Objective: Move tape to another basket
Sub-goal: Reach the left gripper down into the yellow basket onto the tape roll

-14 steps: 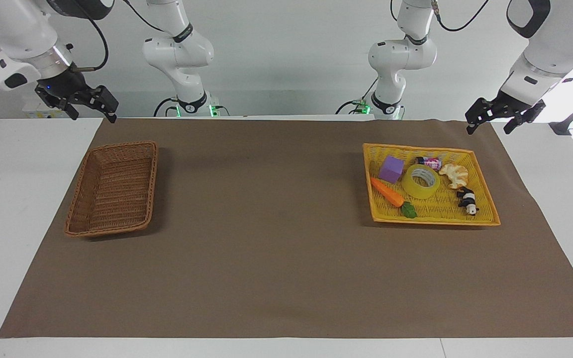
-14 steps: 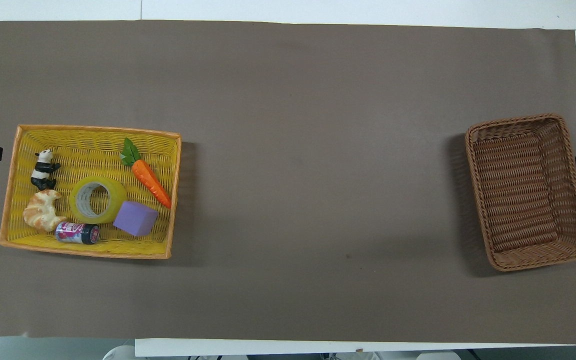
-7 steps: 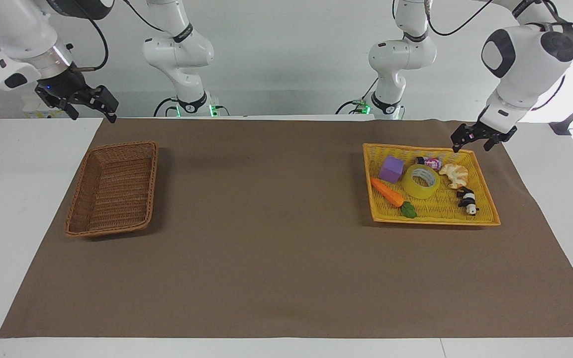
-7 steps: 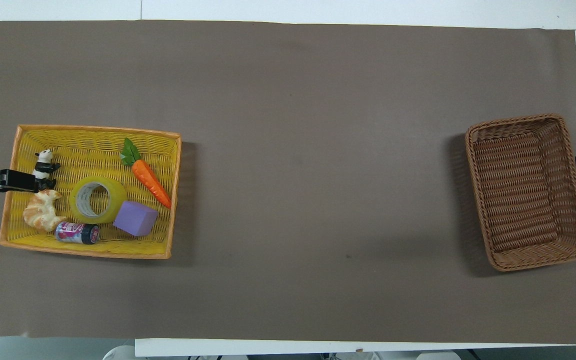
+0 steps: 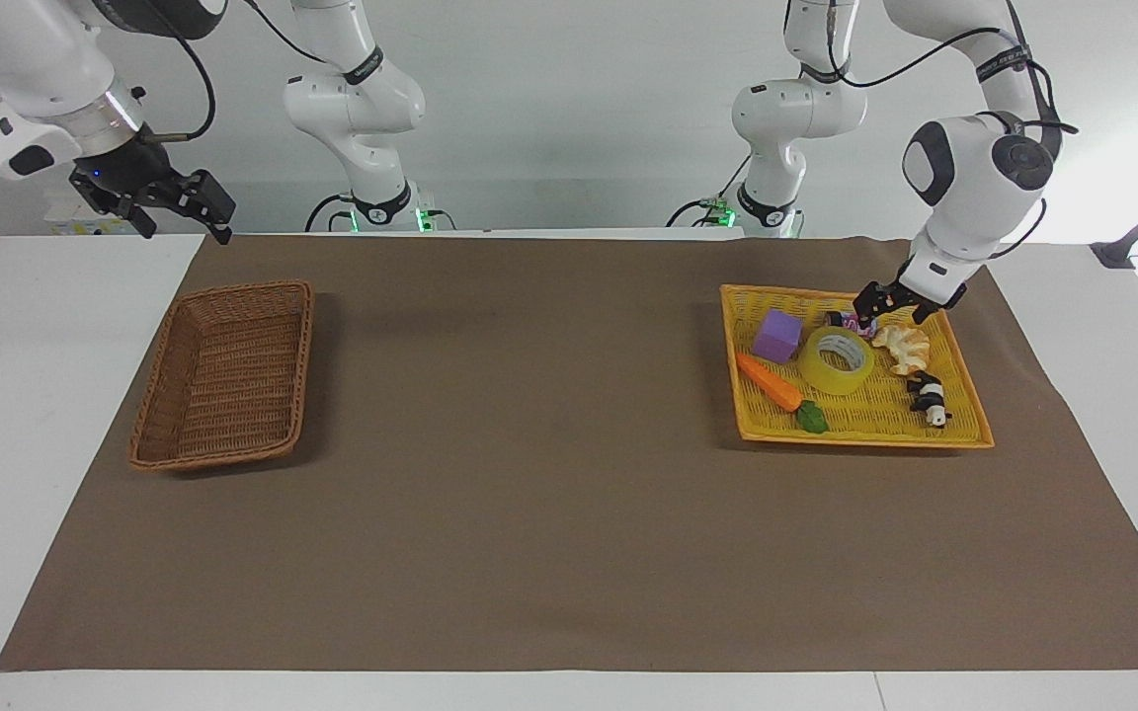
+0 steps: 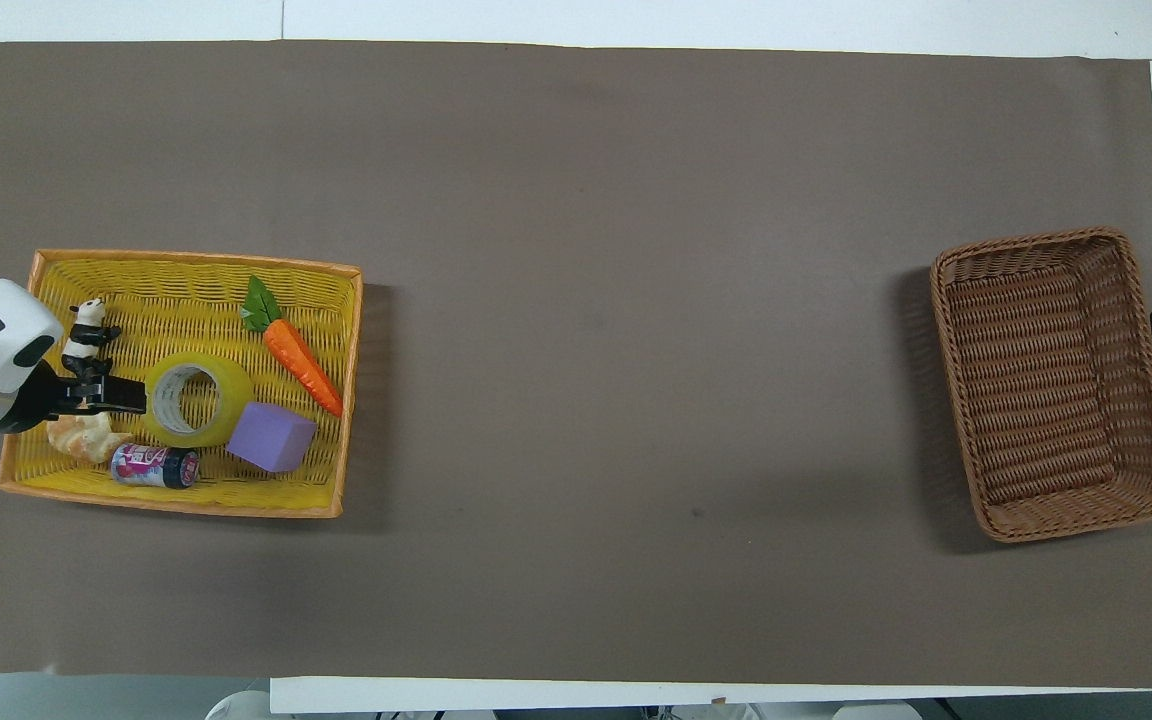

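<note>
The left gripper (image 5: pixel 887 308) is hanging over the yellow tray (image 5: pixel 964 395), above the croissant (image 5: pixel 903 346) and the small can (image 5: pixel 851 321). In the overhead view it is sitting at about nine o'clock of the tape (image 6: pixel 194 401), just beside the roll. Its fingers are standing apart with nothing between them; whether a fingertip is touching anything cannot be told.

The tape is lying flat in the middle of the tray, its white core facing up. Around it in the overhead view are lying a purple cube (image 6: pixel 272 437) at four o'clock, a toy carrot (image 6: pixel 298 358) at two o'clock and a panda figure (image 6: pixel 86 338) at ten o'clock.

The right gripper (image 5: pixel 169 209) is waiting in the air over the table's edge at the right arm's end, fingers parted and holding nothing.

The wicker basket (image 5: pixel 225 373) is sitting empty on the brown mat (image 5: pixel 529 474), well apart from the tray. The mat is covering a white table (image 5: pixel 26 326), and a plain pale wall (image 5: pixel 579 99) is standing at the robots' backs.
</note>
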`<state>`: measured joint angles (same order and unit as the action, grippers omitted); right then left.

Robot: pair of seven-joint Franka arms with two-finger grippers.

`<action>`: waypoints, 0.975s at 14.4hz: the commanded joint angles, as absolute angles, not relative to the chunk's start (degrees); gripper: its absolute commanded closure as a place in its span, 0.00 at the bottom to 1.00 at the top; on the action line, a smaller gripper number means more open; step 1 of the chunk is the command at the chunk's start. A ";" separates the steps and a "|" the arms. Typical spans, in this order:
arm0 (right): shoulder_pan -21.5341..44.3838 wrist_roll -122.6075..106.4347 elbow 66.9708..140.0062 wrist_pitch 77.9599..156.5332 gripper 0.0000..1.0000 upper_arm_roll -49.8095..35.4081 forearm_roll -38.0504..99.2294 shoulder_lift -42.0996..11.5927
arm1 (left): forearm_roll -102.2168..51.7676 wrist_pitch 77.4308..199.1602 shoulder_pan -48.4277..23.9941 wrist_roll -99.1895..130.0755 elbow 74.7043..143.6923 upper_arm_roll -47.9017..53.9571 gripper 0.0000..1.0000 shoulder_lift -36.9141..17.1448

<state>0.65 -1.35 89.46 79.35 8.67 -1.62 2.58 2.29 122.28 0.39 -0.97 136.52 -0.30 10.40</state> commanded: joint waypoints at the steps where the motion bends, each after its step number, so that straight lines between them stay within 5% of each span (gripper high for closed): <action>1: 0.88 -2.29 91.05 79.72 0.00 8.79 -1.76 3.96 | 2.72 128.13 0.09 0.26 138.25 -0.35 0.02 7.31; 6: 0.88 -2.29 91.05 79.72 0.00 8.79 -1.76 3.96 | 2.72 133.50 0.00 0.18 138.34 -0.35 0.06 3.17; 9: 0.88 -2.29 91.05 79.72 0.00 8.79 -1.76 3.96 | 2.64 133.50 -0.09 0.26 140.96 -0.35 0.51 3.43; 13: 0.88 -2.29 91.05 79.72 0.00 8.79 -1.76 3.96 | 2.64 136.14 -0.17 0.35 141.94 -0.26 0.57 2.29; 14: 0.88 -2.29 91.05 79.72 0.00 8.79 -1.76 3.96 | 2.64 136.23 -0.26 0.35 141.94 -0.26 0.71 2.29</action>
